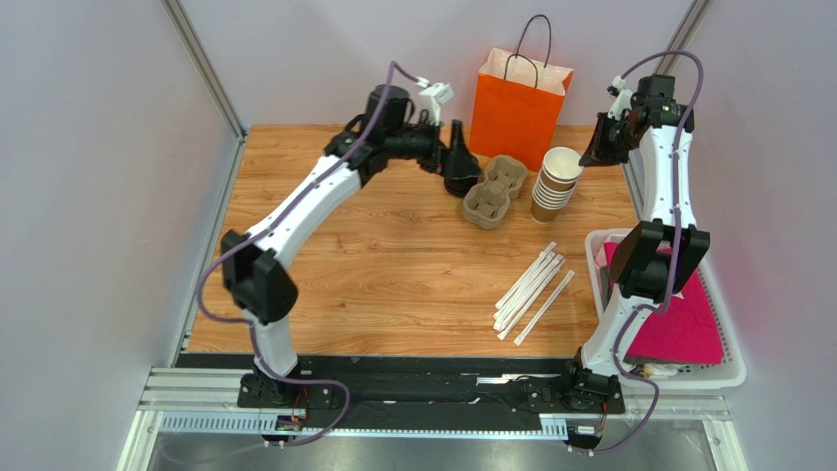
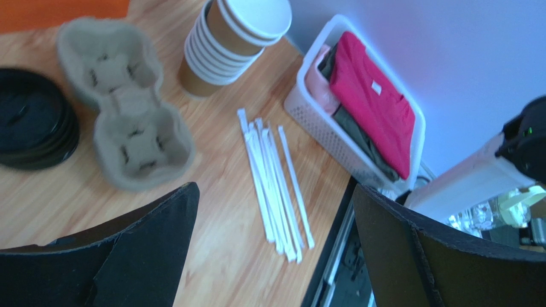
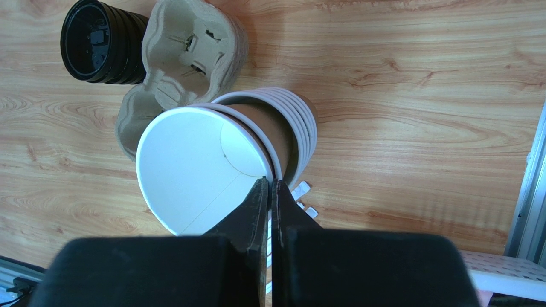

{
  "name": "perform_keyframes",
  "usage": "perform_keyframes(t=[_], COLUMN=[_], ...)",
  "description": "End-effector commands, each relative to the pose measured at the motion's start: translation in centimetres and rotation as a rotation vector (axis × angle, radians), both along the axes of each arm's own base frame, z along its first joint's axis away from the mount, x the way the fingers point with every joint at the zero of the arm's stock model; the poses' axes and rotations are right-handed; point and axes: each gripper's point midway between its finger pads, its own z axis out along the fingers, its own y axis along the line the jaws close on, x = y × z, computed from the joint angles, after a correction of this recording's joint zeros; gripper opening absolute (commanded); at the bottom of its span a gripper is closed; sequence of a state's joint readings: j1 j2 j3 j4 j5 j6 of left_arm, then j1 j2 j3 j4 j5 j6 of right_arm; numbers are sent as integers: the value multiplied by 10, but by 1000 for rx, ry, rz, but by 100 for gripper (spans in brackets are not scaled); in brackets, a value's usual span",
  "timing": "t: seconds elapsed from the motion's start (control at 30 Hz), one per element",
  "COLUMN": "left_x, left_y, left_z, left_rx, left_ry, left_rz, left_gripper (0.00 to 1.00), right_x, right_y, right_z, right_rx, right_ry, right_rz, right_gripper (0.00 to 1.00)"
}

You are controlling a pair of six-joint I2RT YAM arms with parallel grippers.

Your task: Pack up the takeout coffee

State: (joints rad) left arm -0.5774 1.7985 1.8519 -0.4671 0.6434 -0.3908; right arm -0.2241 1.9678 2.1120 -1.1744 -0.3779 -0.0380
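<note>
No lidded cup shows in any view. A stack of tan-brown lidless paper cups (image 1: 552, 191) stands right of a pulp cup carrier (image 1: 494, 189). My right gripper (image 1: 587, 157) is shut on the rim of the top cup (image 3: 192, 166), one finger inside and one outside (image 3: 270, 183). That cup sits tilted and partly raised out of the stack (image 3: 301, 125). A stack of black lids (image 1: 462, 182) lies left of the carrier. My left gripper (image 1: 455, 142) moves high above the lids, open and empty (image 2: 274, 190).
An orange paper bag (image 1: 516, 98) stands upright at the back behind the carrier. Several wrapped white straws (image 1: 530, 289) lie at the front right of the table. A white basket (image 1: 722, 368) with pink cloth sits at the right edge. Grey walls close both sides.
</note>
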Motion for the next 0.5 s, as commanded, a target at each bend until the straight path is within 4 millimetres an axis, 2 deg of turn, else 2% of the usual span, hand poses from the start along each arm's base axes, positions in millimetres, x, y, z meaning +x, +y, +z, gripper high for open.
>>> perform_keyframes(t=[0.0,0.07,0.1,0.17,0.2,0.27,0.33,0.37,0.4,0.47], left_x=[27,33,43,53,60,64,66,67,67,67], left_y=[-70,-90,-103,-115,-125,-134,-146,-150,-156,-161], left_z=[40,48,37,41,28,32,16,22,14,12], left_rx=[-191,-248,-270,-322,-325,-357,-354,-377,-380,-393], left_ry=[-70,-54,-46,-25,-11,-4,23,5,22,29], left_rz=[-13,-9,-5,17,19,24,22,18,15,14], left_gripper=[99,99,99,99,99,99,99,99,99,99], right_x=[-7,-8,-9,-10,-9,-11,-11,-10,-10,-10], right_y=[2,2,2,1,2,3,4,5,5,4], right_z=[27,26,26,28,27,27,26,26,25,25], right_rx=[-7,-11,-13,-19,-17,-8,0,1,2,1], right_ry=[-64,-63,-63,-69,-68,-67,-64,-63,-61,-63], right_rz=[1,1,2,2,2,4,4,6,5,6], right_gripper=[0,0,0,0,0,0,0,0,0,0])
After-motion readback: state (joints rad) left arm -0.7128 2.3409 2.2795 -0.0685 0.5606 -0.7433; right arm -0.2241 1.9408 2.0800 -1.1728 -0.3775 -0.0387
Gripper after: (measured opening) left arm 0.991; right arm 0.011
